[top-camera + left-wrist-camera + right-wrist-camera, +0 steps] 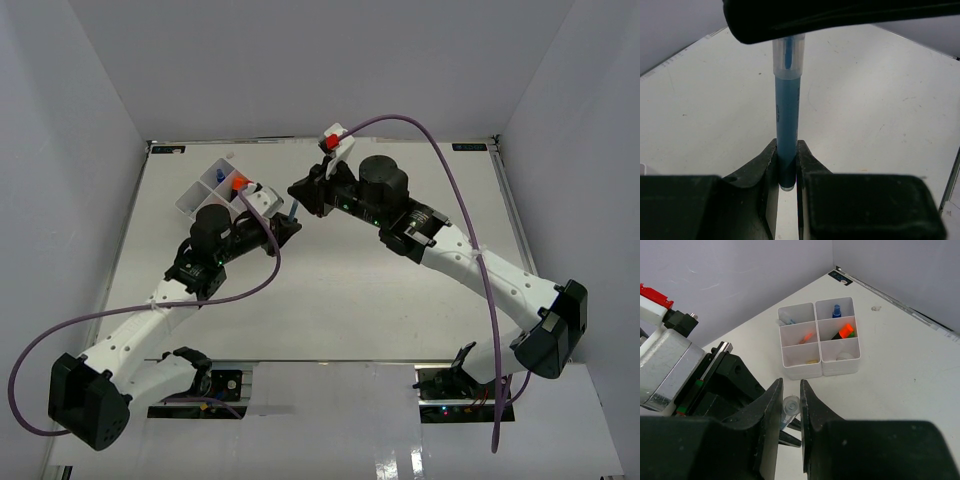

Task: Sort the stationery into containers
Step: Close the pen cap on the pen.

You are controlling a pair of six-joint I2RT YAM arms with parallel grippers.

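Note:
A thin blue pen (787, 115) with a clear cap is held between both grippers above the table. My left gripper (787, 145) is shut on the pen's blue body near its rear end. My right gripper (791, 385) is shut on the clear cap (790, 407) at the other end. From above, the pen (293, 212) bridges the left gripper (284, 226) and the right gripper (299, 194). The white divided tray (802, 371) stands beyond, holding a blue-capped bottle (836, 310), an orange highlighter (845, 331) and a small yellowish eraser (812, 361).
The tray (190, 205) sits at the back left of the white table, partly hidden behind the left arm. A purple cable (470, 240) loops over the right arm. Grey walls close in the table's left, right and far sides.

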